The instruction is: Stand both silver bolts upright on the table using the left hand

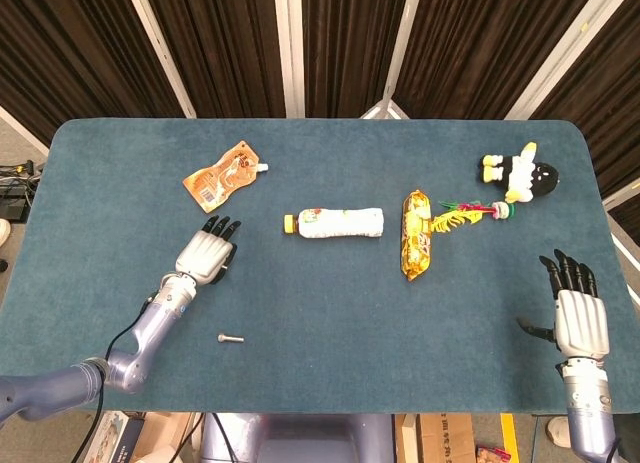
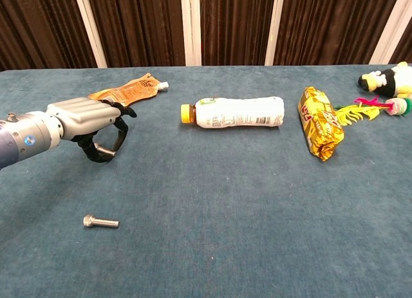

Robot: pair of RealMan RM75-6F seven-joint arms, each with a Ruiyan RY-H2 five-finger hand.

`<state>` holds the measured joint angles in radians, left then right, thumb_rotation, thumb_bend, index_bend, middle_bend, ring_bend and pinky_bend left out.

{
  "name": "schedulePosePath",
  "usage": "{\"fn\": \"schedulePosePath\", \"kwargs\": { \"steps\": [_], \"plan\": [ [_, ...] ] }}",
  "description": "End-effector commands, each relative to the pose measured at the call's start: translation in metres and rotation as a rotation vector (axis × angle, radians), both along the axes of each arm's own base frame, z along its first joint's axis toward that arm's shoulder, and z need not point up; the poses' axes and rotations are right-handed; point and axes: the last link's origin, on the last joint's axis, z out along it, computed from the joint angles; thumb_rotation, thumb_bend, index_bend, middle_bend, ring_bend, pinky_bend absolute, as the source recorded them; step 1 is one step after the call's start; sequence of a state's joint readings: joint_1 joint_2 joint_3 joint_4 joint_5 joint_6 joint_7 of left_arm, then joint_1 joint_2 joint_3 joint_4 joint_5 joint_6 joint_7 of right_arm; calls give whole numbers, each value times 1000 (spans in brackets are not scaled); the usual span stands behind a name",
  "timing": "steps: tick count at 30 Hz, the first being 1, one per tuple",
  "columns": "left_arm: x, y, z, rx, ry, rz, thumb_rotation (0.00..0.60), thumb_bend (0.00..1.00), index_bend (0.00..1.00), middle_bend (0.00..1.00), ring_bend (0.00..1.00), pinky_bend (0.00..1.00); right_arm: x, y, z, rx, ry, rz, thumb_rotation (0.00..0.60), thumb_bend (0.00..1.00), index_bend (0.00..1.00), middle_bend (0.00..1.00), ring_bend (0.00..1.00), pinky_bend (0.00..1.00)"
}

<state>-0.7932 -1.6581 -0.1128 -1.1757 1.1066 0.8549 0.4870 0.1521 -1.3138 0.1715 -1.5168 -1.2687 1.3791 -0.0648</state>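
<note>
One silver bolt [image 2: 100,222] lies on its side on the blue table near the front left, also visible as a small bolt [image 1: 231,337] in the head view. My left hand [image 2: 87,121] hovers low over the table behind it, palm down, fingers curled. It pinches the other silver bolt [image 2: 106,152] between thumb and a finger, with the bolt tilted close to the cloth. In the head view my left hand [image 1: 207,251] hides most of that bolt. My right hand [image 1: 578,308] hovers at the front right, fingers apart and holding nothing.
An orange pouch [image 1: 222,173] lies behind my left hand. A white bottle [image 1: 335,222] with a yellow cap lies mid-table, with a yellow snack bag [image 1: 416,234] to its right. A colourful toy [image 1: 468,214] and a plush figure [image 1: 520,173] sit at the far right.
</note>
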Motion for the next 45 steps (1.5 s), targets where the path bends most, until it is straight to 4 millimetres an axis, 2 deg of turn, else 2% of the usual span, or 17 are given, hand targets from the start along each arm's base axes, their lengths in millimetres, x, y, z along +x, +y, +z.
{"fn": "schedulePosePath", "kwargs": {
  "steps": [1,10,17,25,31,39,45],
  "plan": [
    [0,0,0,-1,1,2,600,488,568,52,0,0,0,0,0,-1,0,0,600,73,140,68,18,0],
    [-1,0,1,6,1,5,600,581,584,57,0,0,0,0,0,-2,-5,0,600,73,140,68,18,0],
    [4,0,6,14,-57,24,600,584,587,59,0,0,0,0,1,-2,-8,3,600,73,140,68,18,0],
    [12,-1,21,12,-181,74,600,583,588,59,0,0,1,0,1,-2,-8,5,600,73,140,68,18,0],
    [9,-2,30,-5,-329,172,600,582,589,61,0,0,1,1,1,-1,-5,8,600,73,140,68,18,0],
    [6,-3,34,-91,-629,403,600,580,586,60,0,0,1,1,0,-1,-4,6,600,73,140,68,18,0],
    [2,-2,34,-142,-779,506,600,580,591,60,0,0,1,0,-1,2,-2,4,600,72,140,68,18,0]
  ]
}}
